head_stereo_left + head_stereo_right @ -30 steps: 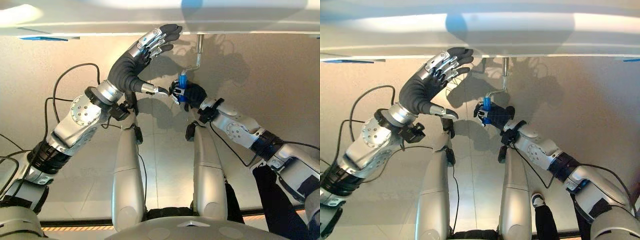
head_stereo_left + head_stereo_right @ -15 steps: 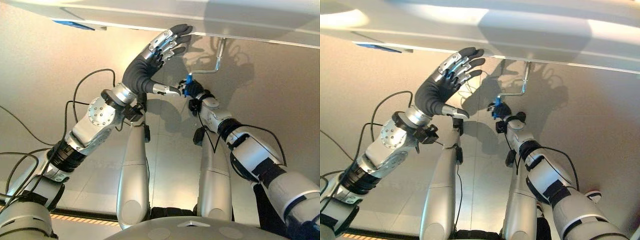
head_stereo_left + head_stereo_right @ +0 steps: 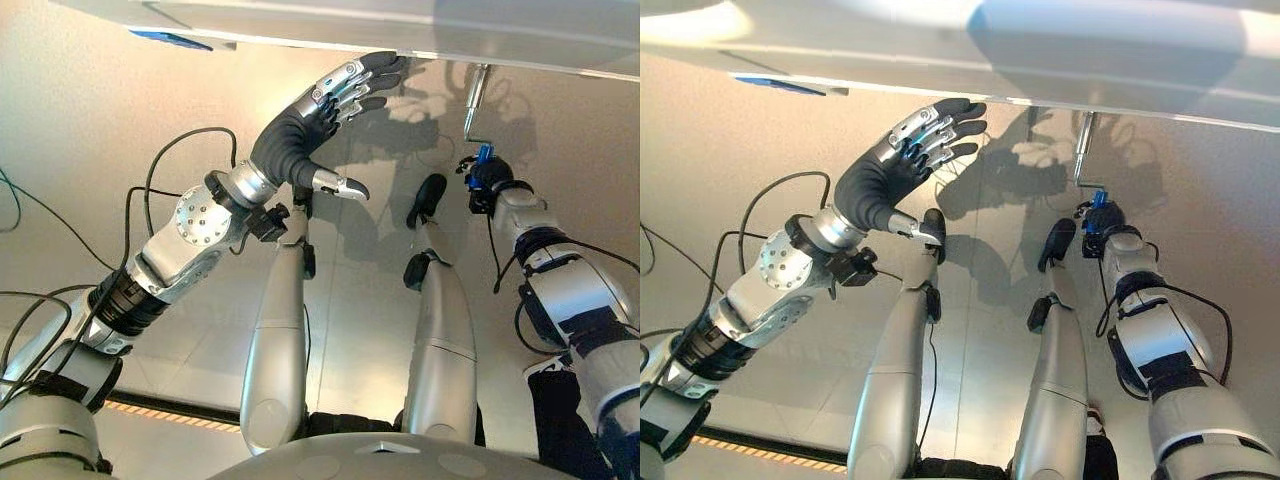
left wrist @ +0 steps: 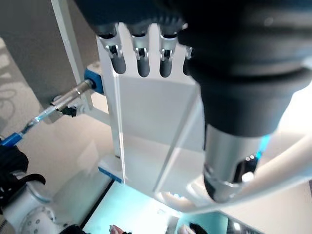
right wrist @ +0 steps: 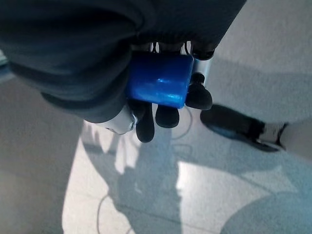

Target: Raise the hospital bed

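Bed frame [image 3: 300,20] apparently against left hand [image 3: 300,135]

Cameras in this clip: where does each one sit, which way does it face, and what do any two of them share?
Left eye view: on the head, facing the bed edge; left hand open with fingers against it, right hand on the blue crank handle.
Right eye view: beside it, same scene.
Left wrist view: along the left hand's straight fingers toward the bed's white frame.
Right wrist view: along the right hand, curled round the crank handle, floor beyond.
Shared: the left wrist view also catches crank and right hand.
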Controlling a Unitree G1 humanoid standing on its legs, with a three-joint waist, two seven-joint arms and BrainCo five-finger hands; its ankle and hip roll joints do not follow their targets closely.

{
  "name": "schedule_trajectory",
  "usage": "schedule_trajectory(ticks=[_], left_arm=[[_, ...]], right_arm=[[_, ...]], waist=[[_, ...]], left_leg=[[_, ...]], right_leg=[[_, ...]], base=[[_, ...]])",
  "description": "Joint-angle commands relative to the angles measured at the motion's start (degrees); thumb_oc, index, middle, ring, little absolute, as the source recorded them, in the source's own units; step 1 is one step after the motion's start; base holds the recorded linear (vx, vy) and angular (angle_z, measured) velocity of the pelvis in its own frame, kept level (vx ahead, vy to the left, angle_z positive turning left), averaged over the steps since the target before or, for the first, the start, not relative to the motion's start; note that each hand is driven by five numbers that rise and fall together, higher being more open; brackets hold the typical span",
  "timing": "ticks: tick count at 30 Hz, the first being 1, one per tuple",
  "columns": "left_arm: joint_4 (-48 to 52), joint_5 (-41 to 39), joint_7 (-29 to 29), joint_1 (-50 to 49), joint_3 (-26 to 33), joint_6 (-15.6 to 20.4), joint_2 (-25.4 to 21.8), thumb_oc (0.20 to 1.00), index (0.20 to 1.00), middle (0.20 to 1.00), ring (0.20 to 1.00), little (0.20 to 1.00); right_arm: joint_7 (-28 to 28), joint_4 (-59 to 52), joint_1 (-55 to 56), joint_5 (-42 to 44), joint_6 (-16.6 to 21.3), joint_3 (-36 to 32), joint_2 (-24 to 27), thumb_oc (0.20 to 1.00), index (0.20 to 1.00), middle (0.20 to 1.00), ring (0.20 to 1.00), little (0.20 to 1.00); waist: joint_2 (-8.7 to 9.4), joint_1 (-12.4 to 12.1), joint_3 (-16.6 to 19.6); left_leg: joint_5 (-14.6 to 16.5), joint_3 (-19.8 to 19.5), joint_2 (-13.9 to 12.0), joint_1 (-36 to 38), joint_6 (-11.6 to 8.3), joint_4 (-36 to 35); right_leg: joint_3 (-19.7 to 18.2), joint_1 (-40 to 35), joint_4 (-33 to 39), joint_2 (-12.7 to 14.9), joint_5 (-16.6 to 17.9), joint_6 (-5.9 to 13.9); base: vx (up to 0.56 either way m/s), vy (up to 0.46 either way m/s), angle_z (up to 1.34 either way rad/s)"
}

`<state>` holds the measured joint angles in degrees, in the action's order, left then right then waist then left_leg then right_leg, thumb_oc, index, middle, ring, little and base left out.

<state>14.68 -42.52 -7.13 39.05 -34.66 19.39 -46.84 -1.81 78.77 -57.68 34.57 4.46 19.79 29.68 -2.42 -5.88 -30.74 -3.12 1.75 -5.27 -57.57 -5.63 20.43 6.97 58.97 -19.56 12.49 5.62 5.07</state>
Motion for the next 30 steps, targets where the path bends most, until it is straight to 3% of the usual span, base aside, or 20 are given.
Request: schedule_trajectory(ticks=[1,9,13,15,16,17,19,20,24,25,28,30], left_arm=[[7.38,-1.05,-1.75,-3.16,4.48,2.48,-1.04,1.0,1.0,1.0,1.0,1.0],[7.63,-0.92,-2.25,-6.08,7.27,2.32,-3.68,1.0,1.0,1.0,1.0,1.0],[8.73,-0.93,-2.39,-9.19,10.32,2.38,-4.21,1.0,1.0,1.0,1.0,1.0],[10.1,-0.16,-2.24,-14.81,14.67,2.12,-4.24,1.0,1.0,1.0,1.0,1.0],[10.35,0.23,-2.07,-17.54,17.76,2.0,-3.94,1.0,1.0,1.0,1.0,1.0],[10.3,0.19,-2.06,-17.89,17.41,1.94,-3.9,1.0,1.0,1.0,1.0,1.0],[10.83,0.52,-1.75,-19.31,20.3,2.08,-4.21,1.0,1.0,1.0,1.0,1.0],[10.8,0.47,-1.77,-19.92,19.94,2.03,-4.14,1.0,1.0,1.0,1.0,1.0],[12.53,-0.34,-2.43,-22.31,22.91,2.0,-5.82,1.0,1.0,1.0,1.0,1.0],[12.62,-0.36,-2.45,-22.46,23.01,1.98,-5.84,1.0,1.0,1.0,1.0,1.0],[13.7,-0.78,-2.92,-23.36,23.22,2.34,-6.86,1.0,1.0,1.0,1.0,1.0],[13.69,-0.79,-3.05,-23.29,23.08,2.33,-6.92,1.0,1.0,1.0,1.0,1.0]], right_arm=[[4.16,3.95,6.19,7.17,0.07,-3.29,13.63,0.2,0.2,0.2,0.2,0.2],[2.99,4.37,14.78,10.98,1.02,-10.44,25.44,0.2,0.2,0.2,0.2,0.2],[1.4,-2.95,20.81,15.43,3.48,-13.61,26.85,0.2,0.2,0.2,0.2,0.2],[1.21,-21.45,30.74,19.2,6.37,-17.06,25.49,0.2,0.2,0.2,0.2,0.2],[-0.54,-36.43,38.3,22.85,10.13,-21.42,24.04,0.2,0.2,0.2,0.2,0.2],[-0.43,-36.55,38.93,22.75,10.04,-21.36,23.92,0.2,0.2,0.2,0.2,0.2],[-4.38,-56.97,48.12,25.67,13.27,-25.4,22.47,0.2,0.2,0.2,0.2,0.2],[-4.29,-57.19,49.02,25.59,13.17,-25.28,22.37,0.2,0.2,0.2,0.2,0.2],[-10.79,-77.33,57.05,29.51,13.61,-25.7,22.58,0.2,0.2,0.2,0.2,0.2],[-10.75,-77.55,57.25,29.5,13.55,-25.79,22.54,0.2,0.2,0.2,0.2,0.2],[-15.96,-88.03,55.81,34.0,10.79,-17.87,22.8,0.2,0.2,0.2,0.2,0.2],[-16.56,-89.53,54.8,34.05,9.76,-15.55,23.59,0.2,0.2,0.2,0.2,0.2]], waist=[[-3.28,2.51,0.95],[-0.96,5.62,0.95],[0.8,7.03,0.95],[2.62,8.44,0.95],[3.94,9.57,0.95],[3.9,9.41,0.95],[5.47,10.97,0.95],[5.43,10.8,0.95],[6.8,11.78,0.95],[6.83,11.8,0.95],[6.79,11.06,0.95],[6.6,10.76,0.95]], left_leg=[[1.19,0.78,0.06,0.18,0.42,0.23],[1.22,1.46,-0.89,2.08,-0.22,-0.36],[1.15,1.6,-1.22,2.59,-0.46,-0.43],[2.9,1.47,-1.68,4.73,-1.02,-0.22],[1.5,2.14,-1.84,3.48,-0.68,-0.44],[2.93,1.54,-1.83,4.85,-1.07,-0.18],[1.02,2.28,-1.98,3.34,-0.69,-0.97],[2.73,1.71,-2.0,5.01,-1.09,-0.59],[2.7,1.87,-2.37,5.29,-1.18,-0.9],[2.7,1.88,-2.36,5.34,-1.18,-0.9],[2.18,1.7,-2.38,5.18,-0.96,-1.28],[2.07,1.65,-2.34,5.09,-0.99,-1.32]], right_leg=[[0.14,-1.56,-0.62,-0.73,-2.37,3.66],[-0.06,-2.31,-0.69,-1.06,-2.58,3.83],[-0.11,-2.58,-0.81,-1.39,-2.6,3.92],[-0.86,-4.23,-1.48,-1.8,-4.35,4.47],[-0.57,-3.06,-0.98,-1.84,-3.01,4.05],[-0.94,-4.32,-1.51,-1.95,-4.36,4.52],[-0.66,-2.89,-0.6,-1.92,-2.52,4.09],[-0.98,-4.46,-1.25,-2.02,-4.16,4.6],[-0.95,-4.75,-0.97,-2.17,-4.06,4.67],[-0.96,-4.79,-0.98,-2.16,-4.07,4.67],[-0.66,-4.83,-1.0,-2.08,-3.75,4.6],[-0.51,-4.88,-1.07,-1.98,-3.83,4.54]], base=[[0.0,0.0,0.0],[0.0,-0.011,0.02],[0.0,-0.005,0.01],[0.04,-0.006,-0.04],[0.06,-0.01,-0.09],[0.0,-0.033,-0.11],[-0.01,-0.027,-0.16],[0.0,-0.023,-0.12],[0.01,-0.011,-0.02],[0.0,0.0,0.0],[0.0,-0.013,0.0],[0.0,0.0,0.0]])
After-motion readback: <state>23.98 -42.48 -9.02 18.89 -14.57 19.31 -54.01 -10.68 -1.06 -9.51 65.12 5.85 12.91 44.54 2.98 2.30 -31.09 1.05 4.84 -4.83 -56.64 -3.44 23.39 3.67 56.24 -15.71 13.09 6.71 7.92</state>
